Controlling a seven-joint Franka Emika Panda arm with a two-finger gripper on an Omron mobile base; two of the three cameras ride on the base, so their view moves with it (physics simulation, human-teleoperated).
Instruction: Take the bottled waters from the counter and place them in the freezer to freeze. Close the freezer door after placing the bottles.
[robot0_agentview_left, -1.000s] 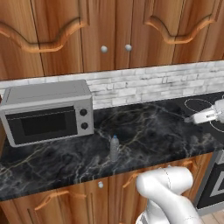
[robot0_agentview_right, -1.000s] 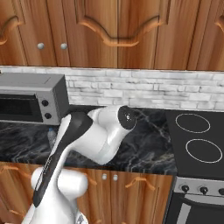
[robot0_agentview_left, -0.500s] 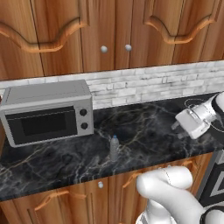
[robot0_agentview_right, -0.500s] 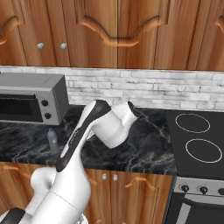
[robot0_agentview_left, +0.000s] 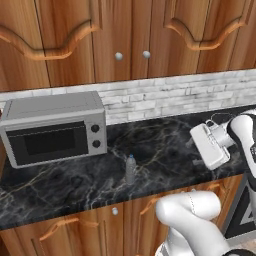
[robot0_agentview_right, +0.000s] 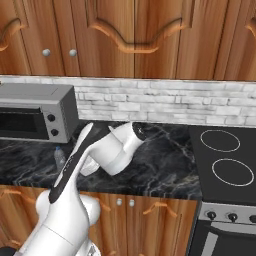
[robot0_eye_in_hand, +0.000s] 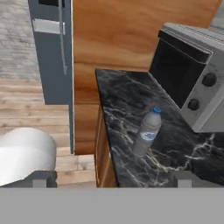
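One bottled water (robot0_agentview_left: 130, 168), greyish with a blue cap, stands upright on the black marble counter (robot0_agentview_left: 165, 140) just in front of the microwave's right end. It also appears as the bottle (robot0_eye_in_hand: 147, 131) in the hand view and the bottle (robot0_agentview_right: 59, 157) in the right base view, half behind my arm. My gripper (robot0_agentview_left: 201, 146) hangs over the counter's right part, well to the right of the bottle, pointing toward it. Its fingertips (robot0_eye_in_hand: 39, 179) stand wide apart, open and empty. The slate-blue freezer door (robot0_eye_in_hand: 51, 52) with its grey bar handle rises beyond the counter's end.
A silver microwave (robot0_agentview_left: 52, 127) sits at the counter's left. A black stove top (robot0_agentview_right: 227, 165) borders the counter on the right. Wooden wall cabinets (robot0_agentview_left: 125, 40) hang above a pale brick backsplash (robot0_agentview_left: 165, 97). Wooden floor lies in front of the freezer.
The hand has swung in from the right edge, moving left and lower over the counter and turning toward the bottle. The bottle and the views have stayed put.
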